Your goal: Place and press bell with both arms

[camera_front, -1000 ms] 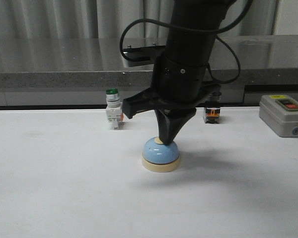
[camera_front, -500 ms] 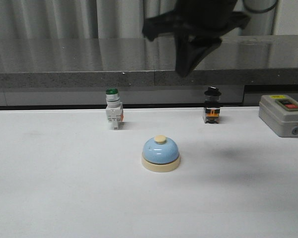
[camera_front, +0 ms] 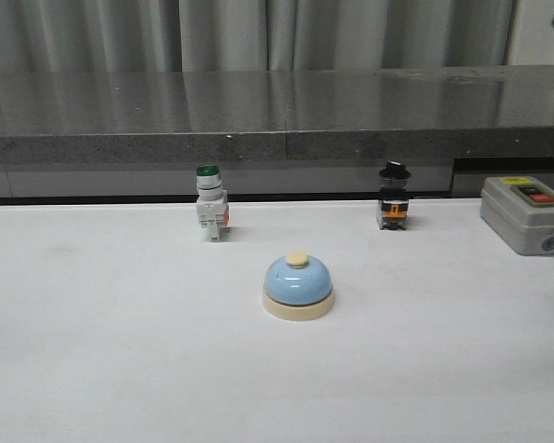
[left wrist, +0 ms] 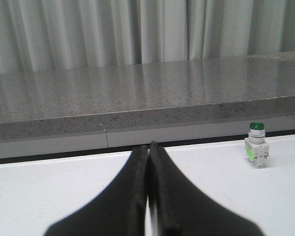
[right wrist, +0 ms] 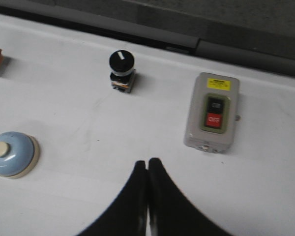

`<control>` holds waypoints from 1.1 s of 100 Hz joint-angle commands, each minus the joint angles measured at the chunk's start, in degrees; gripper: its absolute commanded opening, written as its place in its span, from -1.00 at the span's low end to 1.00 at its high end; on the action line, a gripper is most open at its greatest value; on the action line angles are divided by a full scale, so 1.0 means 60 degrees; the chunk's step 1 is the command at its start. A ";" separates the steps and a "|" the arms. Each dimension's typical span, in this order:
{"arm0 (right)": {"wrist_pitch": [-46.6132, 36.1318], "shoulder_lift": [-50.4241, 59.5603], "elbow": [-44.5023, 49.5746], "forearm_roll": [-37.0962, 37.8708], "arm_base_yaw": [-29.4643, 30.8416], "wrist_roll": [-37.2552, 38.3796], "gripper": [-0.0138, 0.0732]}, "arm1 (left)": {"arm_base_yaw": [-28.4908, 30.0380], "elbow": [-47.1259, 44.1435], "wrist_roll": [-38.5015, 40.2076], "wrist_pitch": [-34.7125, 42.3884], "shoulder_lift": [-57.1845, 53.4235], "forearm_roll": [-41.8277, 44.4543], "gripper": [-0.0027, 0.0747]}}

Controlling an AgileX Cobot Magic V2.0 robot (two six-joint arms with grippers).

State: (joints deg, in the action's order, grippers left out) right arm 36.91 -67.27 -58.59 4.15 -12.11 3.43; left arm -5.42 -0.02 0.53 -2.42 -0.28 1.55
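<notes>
Soft, even light is falling from above, leaving the white table (camera_front: 120, 369) bright but not blown out, and the bell (camera_front: 297, 287) is casting only a faint, diffuse shadow around its base. The grey counter (camera_front: 258, 101) beyond the table's far edge is carrying pale, streaky reflections of the curtains, with a mild sheen showing in the left wrist view too. The right wrist view is looking slightly soft and grainy, and both wrist views are rendering the black jaws as near-featureless silhouettes.

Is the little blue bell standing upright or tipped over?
Upright. The bell sits flat on its cream base on the table, knob pointing straight up, with nothing touching it.
</notes>
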 commanded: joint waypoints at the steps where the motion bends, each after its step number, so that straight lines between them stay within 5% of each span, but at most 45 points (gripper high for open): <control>1: -0.1058 0.1134 0.0574 0.0072 0.0370 -0.0052 -0.82 | 0.0010 -0.0413 0.0095 0.0767 -0.0275 -0.0002 -0.98; 66: -0.2148 0.8529 0.4887 0.0063 0.0947 0.0183 -0.82 | 0.0010 -0.0413 0.0095 0.0767 -0.0275 -0.0002 -0.98; 110: -0.1973 0.9089 0.4956 0.0063 0.0947 0.0183 -0.82 | 0.0010 -0.0413 0.0095 0.0767 -0.0275 -0.0002 -0.98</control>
State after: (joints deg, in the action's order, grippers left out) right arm 28.82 -12.23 -27.32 4.15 -6.87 4.36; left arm -5.42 -0.02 0.53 -2.42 -0.28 1.55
